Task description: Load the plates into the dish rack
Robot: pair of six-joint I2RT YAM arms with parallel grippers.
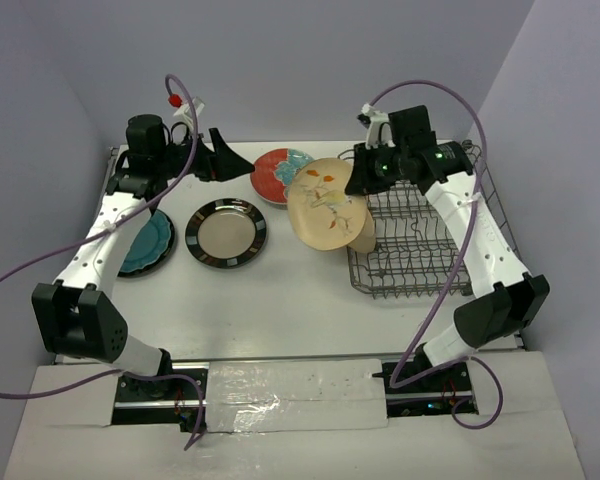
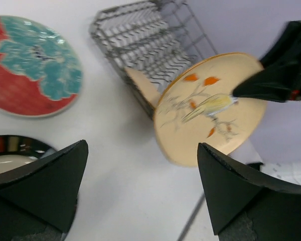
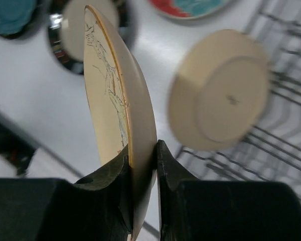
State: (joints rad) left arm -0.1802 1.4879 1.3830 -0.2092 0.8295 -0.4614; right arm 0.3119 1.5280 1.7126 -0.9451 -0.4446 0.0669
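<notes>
- The right hand (image 3: 143,150) is closed on the rim of a beige flowered plate (image 1: 325,205), one finger on each face. This rim grip keeps the plate on edge, which is how it must stand to slip between the tines.
- That plate hangs tilted in the air, just beside the left end of the dish rack (image 1: 430,260) and not yet in it.
- The rack stands along the right edge of the tabletop (image 1: 300,300), reaching toward the far right corner.
- A second beige plate (image 3: 220,90) leans at the rack's left end with its underside turned outward. I cannot tell whether it sits properly in a slot.
- The left hand (image 2: 141,145) is spread wide and holds nothing. It hovers near the far edge, on the far left corner side, close to the red plate (image 1: 278,175), and seems well placed to take it next.
- Three plates lie flat, waiting: the red one by the far edge, a dark striped-rim plate (image 1: 226,233) left of the middle, and a teal plate (image 1: 145,243) by the left edge, partly under the left arm.
</notes>
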